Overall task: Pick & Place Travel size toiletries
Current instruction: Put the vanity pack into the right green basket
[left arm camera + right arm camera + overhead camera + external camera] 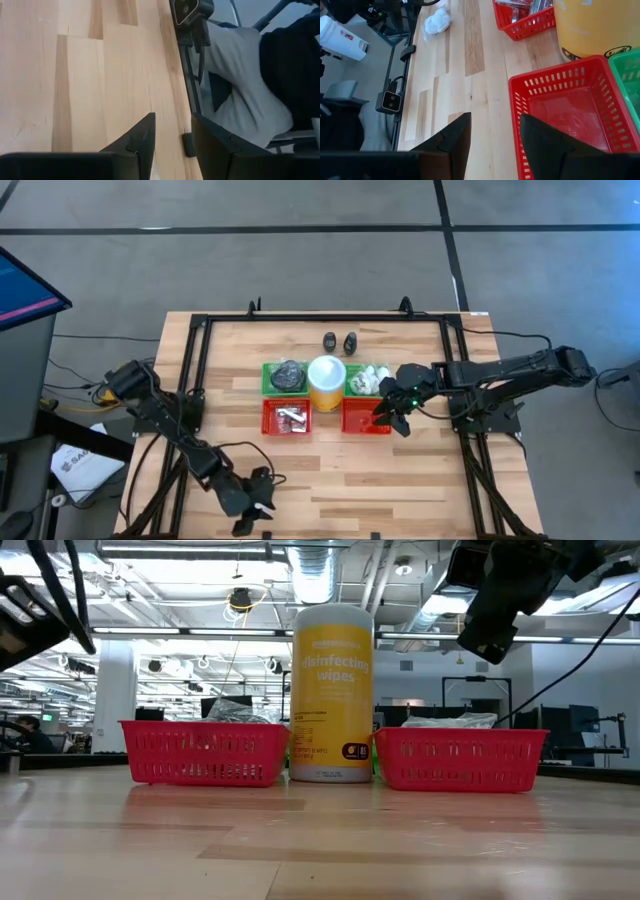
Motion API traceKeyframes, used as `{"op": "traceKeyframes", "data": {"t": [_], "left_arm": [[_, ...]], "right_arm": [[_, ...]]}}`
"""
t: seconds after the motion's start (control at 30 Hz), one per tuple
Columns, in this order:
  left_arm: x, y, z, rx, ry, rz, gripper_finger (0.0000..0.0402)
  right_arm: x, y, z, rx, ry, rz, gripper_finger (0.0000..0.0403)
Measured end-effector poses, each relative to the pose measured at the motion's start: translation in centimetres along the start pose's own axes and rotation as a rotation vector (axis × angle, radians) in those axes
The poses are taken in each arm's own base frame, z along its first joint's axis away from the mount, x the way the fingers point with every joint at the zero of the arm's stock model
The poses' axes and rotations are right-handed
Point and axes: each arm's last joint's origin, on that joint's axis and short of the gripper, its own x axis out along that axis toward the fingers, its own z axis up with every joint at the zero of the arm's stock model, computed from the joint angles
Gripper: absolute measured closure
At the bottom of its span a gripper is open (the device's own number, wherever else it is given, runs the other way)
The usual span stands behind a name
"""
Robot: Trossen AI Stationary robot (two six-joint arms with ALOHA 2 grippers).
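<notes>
- Wooden tabletop (330, 470) framed by black rails, grey floor around it
- Disinfecting wipes canister (326, 382) stands central among four sorting trays, two green behind, two red in front
- Right gripper (388, 418) hovers over the near right red tray (570, 107); its jaws stand apart, holding nothing
- Left gripper (256, 505) moves near the tabletop's near edge, jaws parted, empty
- White wrapped packet (436, 22) lies loose, well apart from the right jaws
- Two tiny black bottles (340, 341) stand behind the trays, unsorted

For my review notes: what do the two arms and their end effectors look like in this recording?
Both arms are dark, jointed links. The left arm trails black cables. The right arm shows a small green light near its wrist. Each end effector, left and right, has two flat, matte black, wedge-shaped fingers tapering to points.
</notes>
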Motion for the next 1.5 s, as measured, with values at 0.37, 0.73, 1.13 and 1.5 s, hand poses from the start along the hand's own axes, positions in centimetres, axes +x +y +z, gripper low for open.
{"op": "traceKeyframes", "data": {"t": [0.37,0.73,1.13,1.5], "left_arm": [[1.3,0.1,-0.4,-0.026,0.091,0.09,0.0284],[1.5,0.2,-0.5,-0.017,0.098,0.097,0.0284],[1.7,0.7,-0.5,0.054,0.103,0.113,0.0284],[1.7,1.0,-0.6,0.047,0.112,0.113,0.0284]], "right_arm": [[0.0,0.0,0.0,-0.001,-0.004,0.001,0.0244],[0.0,-0.1,0.1,-0.001,-0.016,-0.022,0.0244],[0.0,-0.1,0.1,-0.001,-0.015,-0.022,0.0244],[0.0,-0.1,0.1,-0.001,-0.014,-0.023,0.0244]]}}
